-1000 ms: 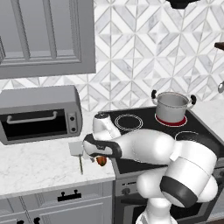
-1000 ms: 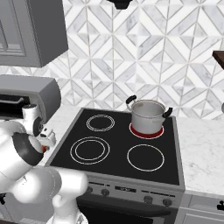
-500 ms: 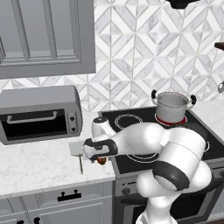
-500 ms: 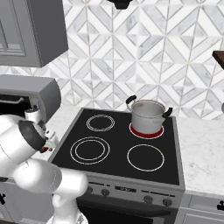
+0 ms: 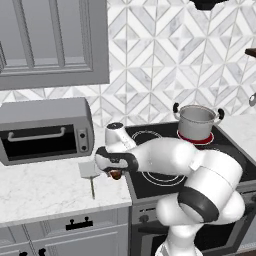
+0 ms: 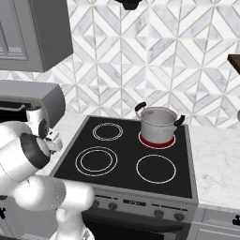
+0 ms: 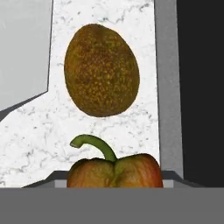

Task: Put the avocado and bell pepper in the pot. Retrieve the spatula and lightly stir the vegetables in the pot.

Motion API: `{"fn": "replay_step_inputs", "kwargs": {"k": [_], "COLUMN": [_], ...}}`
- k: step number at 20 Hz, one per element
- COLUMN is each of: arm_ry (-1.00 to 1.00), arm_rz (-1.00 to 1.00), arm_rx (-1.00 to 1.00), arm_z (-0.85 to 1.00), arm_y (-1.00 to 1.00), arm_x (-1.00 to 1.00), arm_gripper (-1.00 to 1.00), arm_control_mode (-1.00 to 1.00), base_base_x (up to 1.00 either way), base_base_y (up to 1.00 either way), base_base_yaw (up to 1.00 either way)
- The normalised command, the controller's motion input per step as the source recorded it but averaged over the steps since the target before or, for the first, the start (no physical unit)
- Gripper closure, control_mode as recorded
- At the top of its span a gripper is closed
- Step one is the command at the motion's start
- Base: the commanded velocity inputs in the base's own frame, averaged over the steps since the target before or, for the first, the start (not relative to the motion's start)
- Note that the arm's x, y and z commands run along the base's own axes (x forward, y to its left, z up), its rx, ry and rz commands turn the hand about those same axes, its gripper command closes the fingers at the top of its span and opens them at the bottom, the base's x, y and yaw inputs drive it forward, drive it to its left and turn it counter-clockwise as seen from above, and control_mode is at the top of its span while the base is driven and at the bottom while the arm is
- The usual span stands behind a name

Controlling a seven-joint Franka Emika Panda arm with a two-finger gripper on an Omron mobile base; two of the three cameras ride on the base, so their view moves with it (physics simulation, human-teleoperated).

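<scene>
So the arm is leaning way over to its left, with the tool (image 5: pixel 114 173) hanging low over the marble counter (image 5: pixel 45 187) right by the stove's edge. In the hand view the bell pepper (image 7: pixel 114 170) is sitting closest, curly green stem up, and the avocado (image 7: pixel 102 70) is lying just past it on the counter, the two not quite touching. The tool has got hold of the pepper, with a fingertip on either side of it. The spatula (image 5: pixel 90 173) is lying flat just beside the tool, pale blade toward the toaster oven (image 5: pixel 45 130), thin handle pointing at the counter's front edge. Farther back, the pot (image 6: pixel 158 123) is sitting on the glowing red back-right burner of the stove (image 6: pixel 124 161), well apart from the veggies.
</scene>
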Motion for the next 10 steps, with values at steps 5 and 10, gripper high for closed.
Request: {"fn": "replay_step_inputs", "kwargs": {"k": [5,10], "arm_ry": [-0.03,0.00], "arm_rz": [-0.11,-0.21], "arm_rx": [0.24,0.10], "arm_z": [1.00,1.00], "arm_y": [-0.84,-1.00], "arm_x": [-0.25,0.11], "arm_gripper": [1.00,1.00], "arm_control_mode": [-1.00,-1.00], "base_base_x": [0.00,0.00], "base_base_y": [0.00,0.00], "base_base_yaw": [0.00,0.00]}}
